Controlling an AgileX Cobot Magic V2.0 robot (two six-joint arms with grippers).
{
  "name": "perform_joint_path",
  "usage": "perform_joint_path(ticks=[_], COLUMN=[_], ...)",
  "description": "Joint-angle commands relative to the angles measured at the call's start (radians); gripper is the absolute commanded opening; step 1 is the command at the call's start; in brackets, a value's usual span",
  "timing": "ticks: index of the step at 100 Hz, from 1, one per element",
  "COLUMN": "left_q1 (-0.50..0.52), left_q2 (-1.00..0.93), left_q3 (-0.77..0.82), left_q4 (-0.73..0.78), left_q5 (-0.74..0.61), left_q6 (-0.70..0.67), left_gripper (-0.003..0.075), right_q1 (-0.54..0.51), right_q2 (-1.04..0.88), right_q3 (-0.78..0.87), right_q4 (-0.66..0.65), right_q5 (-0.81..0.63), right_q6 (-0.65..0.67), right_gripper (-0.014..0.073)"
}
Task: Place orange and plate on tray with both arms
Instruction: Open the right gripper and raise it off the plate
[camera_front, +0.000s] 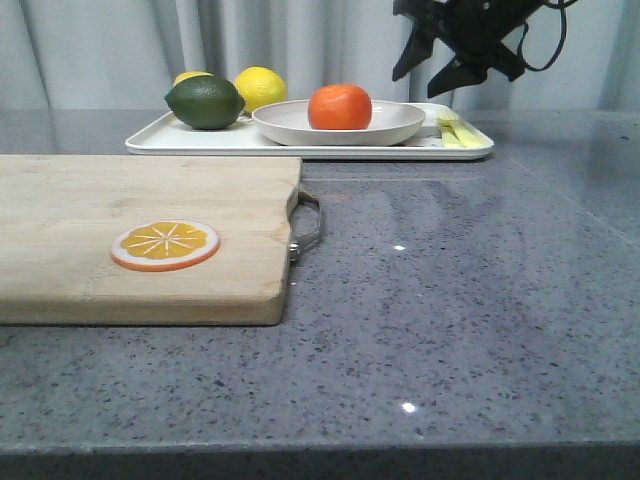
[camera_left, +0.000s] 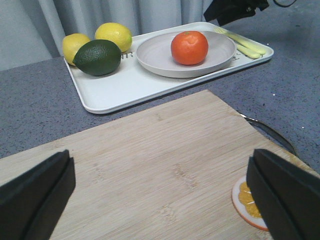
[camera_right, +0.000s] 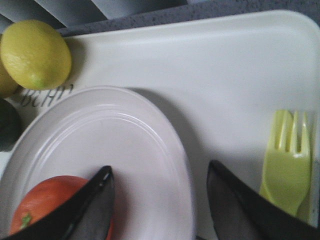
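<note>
Front view: orange (camera_front: 340, 107) sits in plate (camera_front: 338, 123), plate on tray (camera_front: 200, 139); placement looks done. Right gripper (camera_front: 442, 62) hangs spread and empty above the plate's rim, likely withdrawing. Left gripper (camera_left: 160, 192) spread, empty.

The orange (camera_left: 189, 47) sits in the plate (camera_left: 155, 55) on the tray (camera_left: 120, 85). The left gripper (camera_left: 160, 192) hangs open above the cutting board (camera_left: 155, 155).

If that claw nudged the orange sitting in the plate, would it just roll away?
Probably it would roll a little: the orange is round and looks smooth and slightly glossy, so a claw could slip on it. The plate has a raised rim, which would likely stop it. It rests free in the dish, nothing gripping it.
</note>
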Motion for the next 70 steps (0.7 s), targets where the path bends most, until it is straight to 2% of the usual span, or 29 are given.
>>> perform_joint_path(ticks=[1, 13, 26, 70], left_q1=[0.001, 0.001, 0.001, 0.001], left_q2=[-0.004, -0.004, -0.004, -0.004], left_q3=[-0.026, -0.026, -0.026, -0.026], left_q4=[-0.008, -0.008, -0.008, -0.008], left_q5=[-0.046, -0.046, -0.046, -0.046], left_q6=[0.0, 0.0, 0.0, 0.0], left_gripper=[0.0662, 0.0662, 0.0662, 0.0662], right_q1=[-0.014, -0.027, -0.05, -0.119], right_q2=[-0.075, -0.077, -0.117, -0.413], right_q3=[-0.11, -0.225, -0.299, -0.273], right_q4=[0.036, 0.025, 0.013, -0.041], right_q5=[0.048, 0.185, 0.257, 0.329], right_q6=[-0.019, -0.075, -0.075, -0.075], right_gripper=[0.0458, 0.0458, 0.0457, 0.0457])
